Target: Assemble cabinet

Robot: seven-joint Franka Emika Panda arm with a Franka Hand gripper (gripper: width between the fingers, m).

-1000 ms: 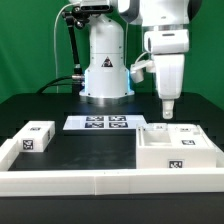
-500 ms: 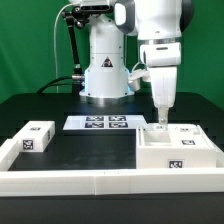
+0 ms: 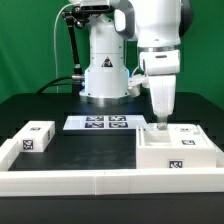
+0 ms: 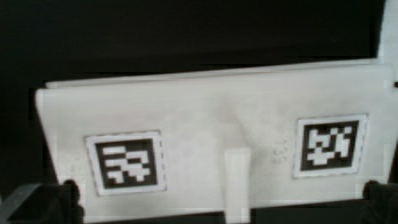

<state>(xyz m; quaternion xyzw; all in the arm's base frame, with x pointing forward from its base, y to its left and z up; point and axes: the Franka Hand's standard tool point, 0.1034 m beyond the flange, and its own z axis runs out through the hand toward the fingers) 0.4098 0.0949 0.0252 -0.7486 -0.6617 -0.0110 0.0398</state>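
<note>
The white cabinet lies at the exterior view's right, with tags on its faces and open compartments on top. My gripper hangs just above its far left corner, fingers pointing down. In the wrist view the cabinet fills the picture, showing two tags and a thin white divider. My gripper is open and empty, its dark fingers at the two sides of the picture and the divider between them. A small matching white block with tags sits at the exterior view's left.
The marker board lies flat in front of the robot base. A long low white frame rail runs along the front and up the left side, around the small block.
My gripper has moved toward the exterior view's left and a little lower, closer to the cabinet's far left corner. Nothing else has moved.
</note>
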